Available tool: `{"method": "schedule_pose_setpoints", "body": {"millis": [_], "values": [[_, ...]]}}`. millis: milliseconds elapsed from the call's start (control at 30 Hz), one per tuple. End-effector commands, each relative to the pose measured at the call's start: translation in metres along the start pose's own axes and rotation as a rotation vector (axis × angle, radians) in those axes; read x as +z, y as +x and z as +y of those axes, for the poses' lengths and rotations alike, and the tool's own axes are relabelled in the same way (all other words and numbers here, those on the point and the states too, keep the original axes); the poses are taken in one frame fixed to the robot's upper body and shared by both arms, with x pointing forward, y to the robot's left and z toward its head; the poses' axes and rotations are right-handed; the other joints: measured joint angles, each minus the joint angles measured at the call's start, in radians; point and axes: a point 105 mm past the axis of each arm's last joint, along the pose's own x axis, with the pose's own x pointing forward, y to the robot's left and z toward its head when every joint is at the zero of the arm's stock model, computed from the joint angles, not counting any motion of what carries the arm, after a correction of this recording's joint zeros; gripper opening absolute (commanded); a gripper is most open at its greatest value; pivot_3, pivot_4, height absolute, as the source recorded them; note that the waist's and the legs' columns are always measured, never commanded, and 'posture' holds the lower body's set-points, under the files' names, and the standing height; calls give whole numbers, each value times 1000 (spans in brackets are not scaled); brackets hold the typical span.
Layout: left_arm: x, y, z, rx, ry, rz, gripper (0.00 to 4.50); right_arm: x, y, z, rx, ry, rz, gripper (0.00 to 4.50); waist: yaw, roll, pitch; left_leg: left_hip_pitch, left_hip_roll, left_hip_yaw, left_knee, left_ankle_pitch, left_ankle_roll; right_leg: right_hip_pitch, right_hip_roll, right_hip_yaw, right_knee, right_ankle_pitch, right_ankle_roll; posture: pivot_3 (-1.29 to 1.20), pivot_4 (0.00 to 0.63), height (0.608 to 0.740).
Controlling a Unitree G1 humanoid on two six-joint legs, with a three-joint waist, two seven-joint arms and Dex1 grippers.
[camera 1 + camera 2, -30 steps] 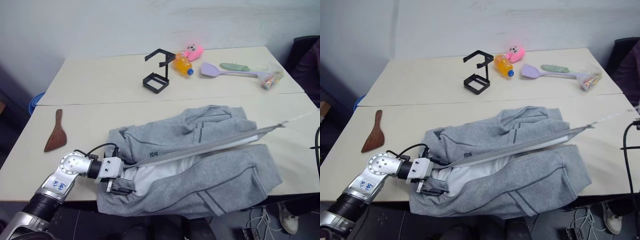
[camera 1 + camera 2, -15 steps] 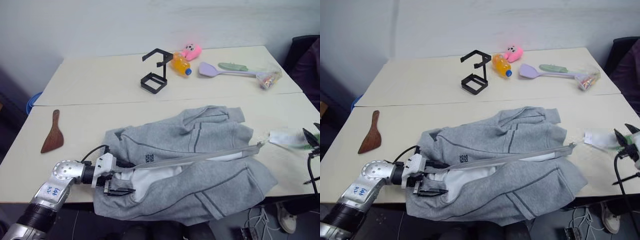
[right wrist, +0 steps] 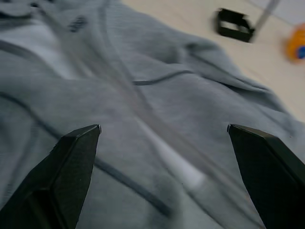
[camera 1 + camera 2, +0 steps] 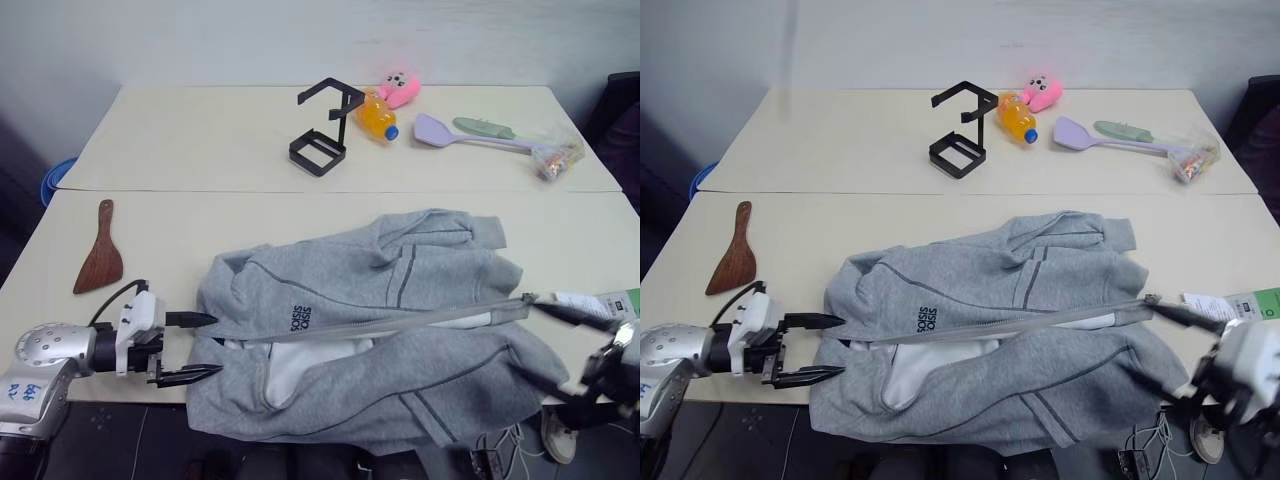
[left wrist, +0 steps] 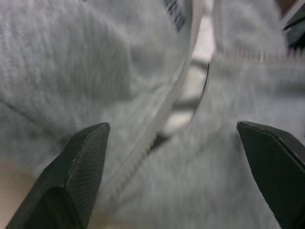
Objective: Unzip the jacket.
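Note:
The light grey fleece jacket [image 4: 400,300] lies crumpled on the near table, its front parted. White lining [image 4: 300,365] shows beside the loose zipper strip [image 4: 400,322]. My left gripper [image 4: 217,345] stands open at the jacket's left edge, with nothing between its fingers [image 5: 81,167]. My right gripper [image 4: 522,337] is open at the jacket's right end, one finger above the strip's end and one lower down. In the right wrist view the jacket [image 3: 157,109] spreads out between the open fingers [image 3: 71,167]. A white paper tag [image 4: 590,300] lies just right of the jacket.
On the far table stand a black wire stand [image 4: 325,125], an orange bottle [image 4: 377,115], a pink plush toy [image 4: 400,88], a lilac spatula [image 4: 450,135] and a small bag [image 4: 558,160]. A wooden spatula [image 4: 98,262] lies at the near table's left.
The right gripper came in from the right and opened; the stretched zipper strip now lies slack on the jacket. The left gripper drew back left off the jacket's edge. The camera also shifted.

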Motion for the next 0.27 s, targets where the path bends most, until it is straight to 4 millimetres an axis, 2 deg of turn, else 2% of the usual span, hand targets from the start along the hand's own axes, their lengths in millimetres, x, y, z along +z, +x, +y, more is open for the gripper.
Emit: {"method": "schedule_pose_setpoints", "body": {"millis": [33,267], "values": [[-3,-9,-2,57,62,22,4500,0,-2,21,104,41,-25,4476,2,1,0,0,-1,0,1,-1,1,0,-1,0,0,0,0,0,150,740],[-10,-17,-16,94,69,29,4500,-20,-15,6,-7,-72,15,4476,0,0,0,-9,0,-2,23,-13,9,1,-2,-1,1,1,3,0,150,740]]}}
